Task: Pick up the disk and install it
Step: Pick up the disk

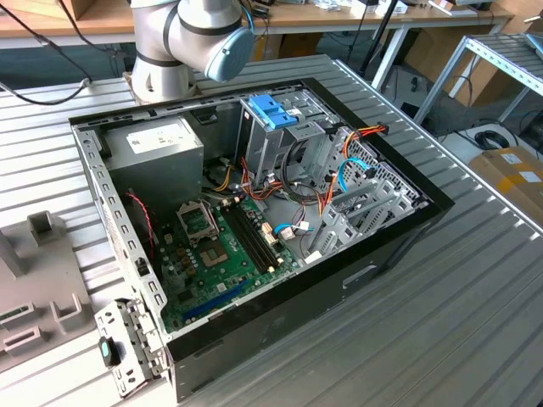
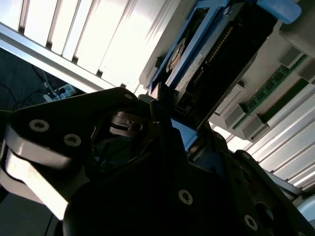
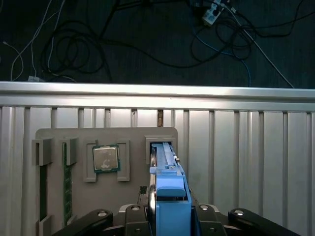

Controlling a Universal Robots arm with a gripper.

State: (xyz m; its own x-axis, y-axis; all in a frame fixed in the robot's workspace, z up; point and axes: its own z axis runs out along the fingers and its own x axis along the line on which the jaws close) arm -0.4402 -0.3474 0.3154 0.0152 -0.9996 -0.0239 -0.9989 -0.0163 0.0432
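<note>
While the disk (image 3: 170, 177) stands on edge in a slot of the grey holder tray (image 3: 54, 137), its blue carrier rail runs between the two halves of the end effector (image 3: 172, 219). In the first wrist view these appear clamped against the rail's sides. A processor chip (image 3: 105, 158) and a memory stick (image 3: 67, 187) sit beside the disk in the tray, each in its own recess and apart from it.

The pick-up step looks to be in hand: the grasp seems made, the disk seems not yet clear of its slot, and installing is not begun. Freeing it calls for a straight pull along the slot walls, without tilt, so the rail does not bind.

In the exterior view the tray lies at eight o'clock of the open computer case (image 1: 399, 246) on the slatted worktop (image 1: 458, 331). The arm (image 1: 182, 34) stands at eleven o'clock of the case. Judging by the first wrist view, its wrist points straight down over the tray.
</note>
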